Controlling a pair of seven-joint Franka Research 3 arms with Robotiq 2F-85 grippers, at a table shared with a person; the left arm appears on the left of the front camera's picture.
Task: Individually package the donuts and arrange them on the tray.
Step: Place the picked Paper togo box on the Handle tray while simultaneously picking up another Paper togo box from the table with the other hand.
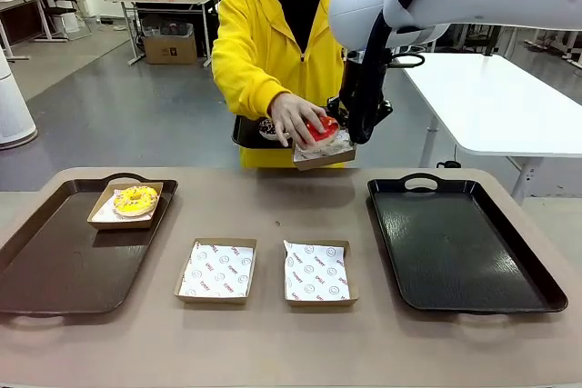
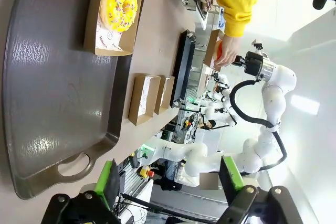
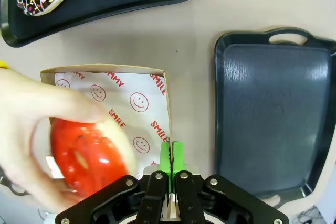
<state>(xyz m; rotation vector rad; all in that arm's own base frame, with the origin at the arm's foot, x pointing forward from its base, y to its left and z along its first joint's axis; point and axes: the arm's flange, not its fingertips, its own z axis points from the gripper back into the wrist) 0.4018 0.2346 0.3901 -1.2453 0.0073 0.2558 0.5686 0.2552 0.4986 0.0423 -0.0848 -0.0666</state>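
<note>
Right claw [image 3: 171,151] pinched shut on the wall of a box [image 3: 139,95] held above the surface's far edge. The red donut [image 3: 84,158], under the person's hand [image 3: 31,114], sits in the box just beside this claw. Left claw [image 2: 169,179] wide, well apart.

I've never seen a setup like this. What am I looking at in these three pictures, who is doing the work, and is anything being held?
Two white robot arms work at a table, with a person in a yellow top opposite. The front picture looks across the table from between the arms. The other two come from a camera on each arm's wrist. The right gripper is pinched shut on the rim of a paper-lined box, holding it while the person's hand sets a red donut into it. The left gripper is open and holds nothing, near the brown tray, where a yellow donut sits in its own box. Two empty boxes lie on the table beside a black tray.
</note>
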